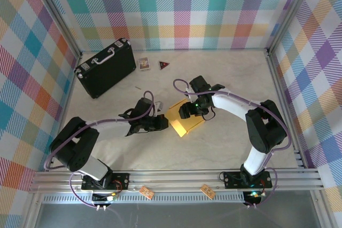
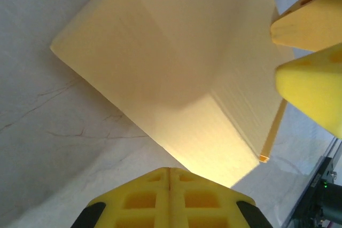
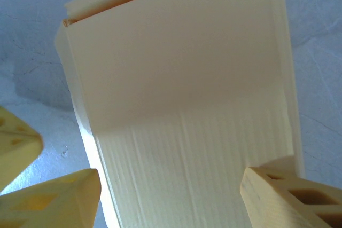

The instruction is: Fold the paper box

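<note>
Bracing the paper box [image 1: 184, 122] for folding
Left gripper [image 2: 170, 174], clenched empty, likely nudges the box's edge; right gripper [image 2: 275, 46], jaws spread, hovers over its opposite side.

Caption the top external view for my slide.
Left gripper at the edge of the paper box, right gripper over it, black case far left.

The left yellow-fingered end effector [image 1: 164, 123] is pinched closed, the right end effector [image 1: 187, 111] spread wide, both tips nearly meeting.
</note>
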`<state>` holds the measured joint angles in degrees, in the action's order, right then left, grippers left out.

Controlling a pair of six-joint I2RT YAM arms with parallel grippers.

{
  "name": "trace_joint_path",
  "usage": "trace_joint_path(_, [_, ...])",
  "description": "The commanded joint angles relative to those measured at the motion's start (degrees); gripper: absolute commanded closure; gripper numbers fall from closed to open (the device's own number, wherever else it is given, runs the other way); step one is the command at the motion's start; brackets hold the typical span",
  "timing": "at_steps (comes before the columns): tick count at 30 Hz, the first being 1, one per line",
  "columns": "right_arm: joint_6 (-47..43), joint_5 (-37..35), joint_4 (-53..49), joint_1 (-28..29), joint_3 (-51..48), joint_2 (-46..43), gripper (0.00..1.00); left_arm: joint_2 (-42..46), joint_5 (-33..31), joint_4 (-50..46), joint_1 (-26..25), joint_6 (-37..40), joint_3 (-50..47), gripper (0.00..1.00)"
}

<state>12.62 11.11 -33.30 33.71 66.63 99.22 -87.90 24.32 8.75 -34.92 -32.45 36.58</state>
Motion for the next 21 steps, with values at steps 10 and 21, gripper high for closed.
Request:
trace_joint_path(10, [-0.5, 0.3, -2.7, 0.3, -1.4, 3.5, 0.28, -9.7, 0.2, 11.6, -0.3, -4.6, 2.4, 1.0])
trace_joint_path(21, [-0.3, 0.7, -3.0, 0.3, -1.4, 3.2, 0.29, -14.8, 1.5, 13.8, -1.0, -5.3, 5.4, 1.0])
